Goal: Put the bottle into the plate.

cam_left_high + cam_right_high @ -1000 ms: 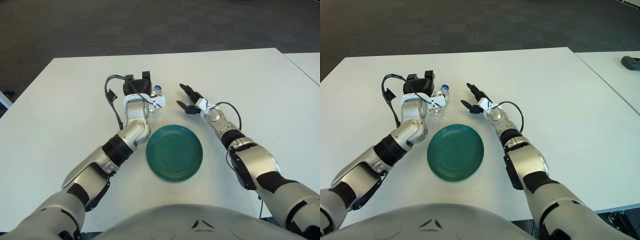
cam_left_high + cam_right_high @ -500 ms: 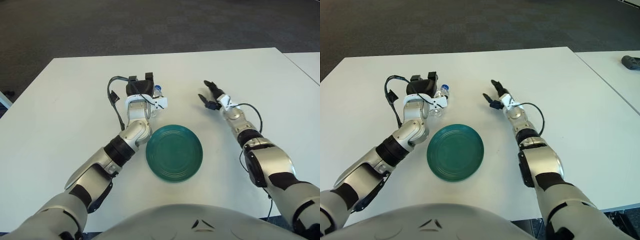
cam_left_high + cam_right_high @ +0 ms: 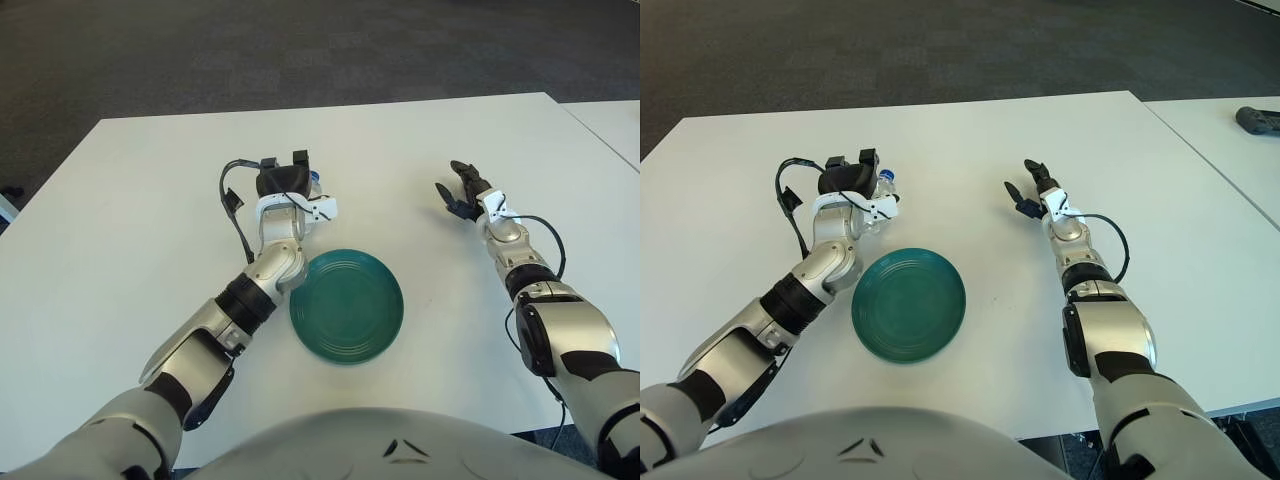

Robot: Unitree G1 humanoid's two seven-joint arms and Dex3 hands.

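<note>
A small clear bottle point(image 3: 880, 193) with a blue cap lies on the white table point(image 3: 150, 200), just beyond the plate's far left rim. My left hand point(image 3: 283, 187) is pressed against the bottle's left side and hides most of it. I cannot tell whether it holds the bottle. The round dark green plate point(image 3: 347, 305) sits empty near the table's middle, close to me. My right hand point(image 3: 462, 190) hovers to the right of the plate, well away from the bottle, fingers spread and holding nothing.
A black cable point(image 3: 233, 205) loops off my left wrist. A second white table point(image 3: 1230, 150) stands to the right across a narrow gap, with a dark object point(image 3: 1258, 120) on it. Dark carpet lies beyond the far edge.
My right hand has swung to the right, from beside the bottle to well right of the plate. My left hand has edged slightly right against the bottle.
</note>
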